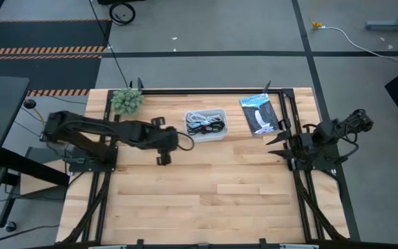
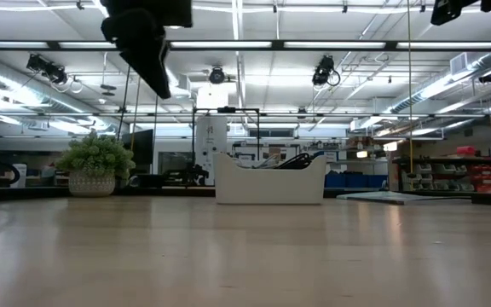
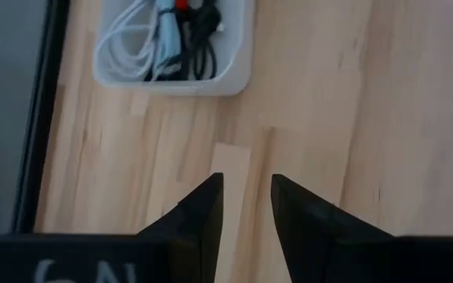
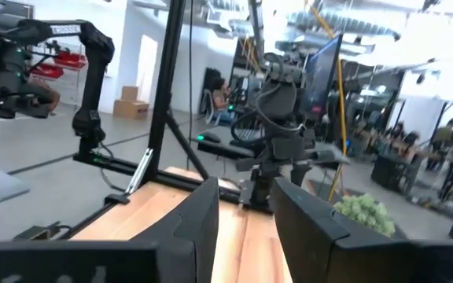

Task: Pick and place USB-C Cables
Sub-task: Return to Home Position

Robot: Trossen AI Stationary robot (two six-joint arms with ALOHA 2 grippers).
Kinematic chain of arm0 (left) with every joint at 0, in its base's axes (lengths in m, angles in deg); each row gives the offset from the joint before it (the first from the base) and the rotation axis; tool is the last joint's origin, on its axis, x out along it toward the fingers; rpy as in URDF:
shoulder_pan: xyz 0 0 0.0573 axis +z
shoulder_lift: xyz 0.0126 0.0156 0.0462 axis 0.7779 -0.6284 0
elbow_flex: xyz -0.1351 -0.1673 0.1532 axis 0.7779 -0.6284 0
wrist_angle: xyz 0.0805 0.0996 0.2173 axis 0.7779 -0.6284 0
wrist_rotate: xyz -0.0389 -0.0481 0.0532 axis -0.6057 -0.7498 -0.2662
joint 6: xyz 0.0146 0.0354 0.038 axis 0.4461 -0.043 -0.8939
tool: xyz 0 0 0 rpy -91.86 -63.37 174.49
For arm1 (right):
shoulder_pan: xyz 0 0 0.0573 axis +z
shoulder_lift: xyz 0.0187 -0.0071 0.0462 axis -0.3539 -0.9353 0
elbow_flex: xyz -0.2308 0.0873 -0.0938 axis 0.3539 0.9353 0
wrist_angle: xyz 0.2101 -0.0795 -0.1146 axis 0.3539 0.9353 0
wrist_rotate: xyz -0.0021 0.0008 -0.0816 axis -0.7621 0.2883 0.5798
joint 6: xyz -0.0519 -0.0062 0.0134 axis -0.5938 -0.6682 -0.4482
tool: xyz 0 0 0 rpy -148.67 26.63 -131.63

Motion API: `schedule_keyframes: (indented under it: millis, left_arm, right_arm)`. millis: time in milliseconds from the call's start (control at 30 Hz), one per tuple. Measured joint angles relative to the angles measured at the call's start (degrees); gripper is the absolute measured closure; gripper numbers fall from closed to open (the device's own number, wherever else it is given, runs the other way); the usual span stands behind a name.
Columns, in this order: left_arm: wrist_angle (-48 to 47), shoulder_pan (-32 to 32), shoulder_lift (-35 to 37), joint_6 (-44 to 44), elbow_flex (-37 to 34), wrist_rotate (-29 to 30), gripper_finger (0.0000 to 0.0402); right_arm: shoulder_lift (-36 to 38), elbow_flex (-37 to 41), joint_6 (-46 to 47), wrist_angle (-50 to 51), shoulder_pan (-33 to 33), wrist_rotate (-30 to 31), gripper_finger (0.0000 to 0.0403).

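Observation:
A white tray (image 1: 206,126) stands at the table's far middle and holds the USB-C cables: a white bundle (image 3: 132,43) and black bundles (image 3: 199,39), one with a red tie. Black cord loops rise above the tray's rim in the low view (image 2: 292,162). My left gripper (image 1: 184,141) hovers above the table just left and near of the tray, empty, with a narrow gap between its fingers (image 3: 247,196). My right gripper (image 1: 273,143) waits at the table's right edge, empty, with a narrow gap between its fingers (image 4: 246,200).
A flat black-and-blue packet (image 1: 260,114) lies right of the tray. A small potted plant (image 1: 126,102) stands at the far left corner. Bare wood (image 1: 213,187) stretches over the near half of the table.

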Motion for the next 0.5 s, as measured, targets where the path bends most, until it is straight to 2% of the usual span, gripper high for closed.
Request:
schedule_keyframes:
  millis: [200,367,500]
  left_arm:
    - [7.5,0.8,12.3,3.9,-11.4,0.2,0.0285]
    - [14.8,1.0,23.0,7.1,-21.0,0.5,0.0285]
    - [19.4,1.0,31.0,10.0,-27.7,2.2,0.0285]
  right_arm:
    - [0.2,2.8,-2.4,-5.1,0.0,0.5,0.0276]
    - [0.6,2.8,-2.2,-4.3,0.0,-5.4,0.0279]
    - [0.7,2.8,-1.6,-3.7,0.0,-5.9,0.029]
